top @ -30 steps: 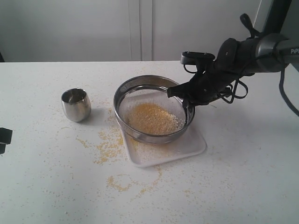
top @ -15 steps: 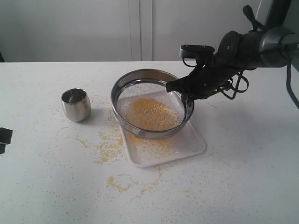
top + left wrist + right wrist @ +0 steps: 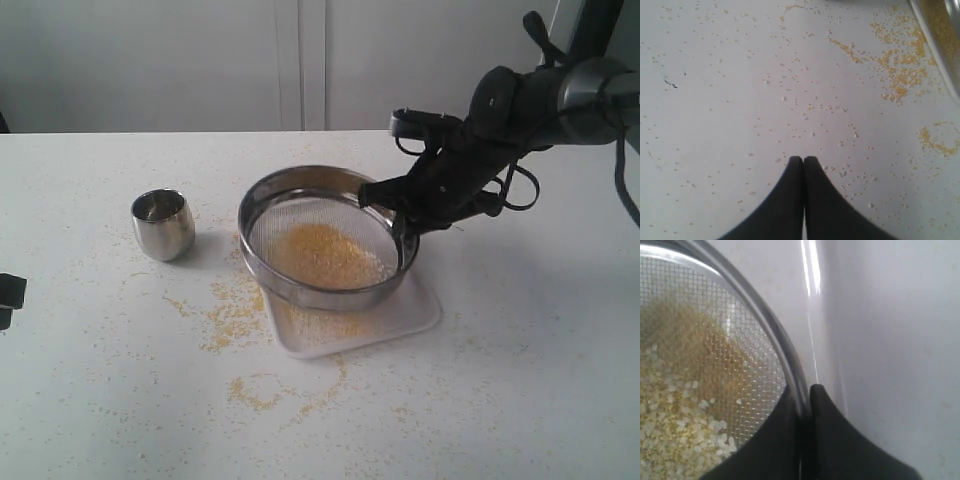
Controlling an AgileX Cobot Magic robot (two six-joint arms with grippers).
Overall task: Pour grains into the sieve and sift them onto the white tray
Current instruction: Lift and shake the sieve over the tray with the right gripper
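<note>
The round steel sieve (image 3: 300,285) hangs tilted just above the white tray (image 3: 420,305), with my right gripper (image 3: 403,226) shut on its right rim. A heap of yellow and pale grains (image 3: 325,255) lies on the mesh. Fine yellow meal shows on the tray under the sieve. In the right wrist view the sieve rim (image 3: 782,362) is pinched between the black fingers (image 3: 835,440), and grains (image 3: 675,410) lie behind the mesh. My left gripper (image 3: 803,159) is shut and empty over the grain-strewn table; in the exterior view only a dark bit shows at the left edge.
A small steel cup (image 3: 162,224) stands upright left of the sieve. Spilled yellow grains (image 3: 232,310) are scattered over the white table (image 3: 520,400) left of and in front of the tray. A white wall runs behind the table.
The right gripper has shaken the sieve: it rose and swung back, then came down and forward again over the tray. More yellow meal lies on the tray. The left arm is still.
</note>
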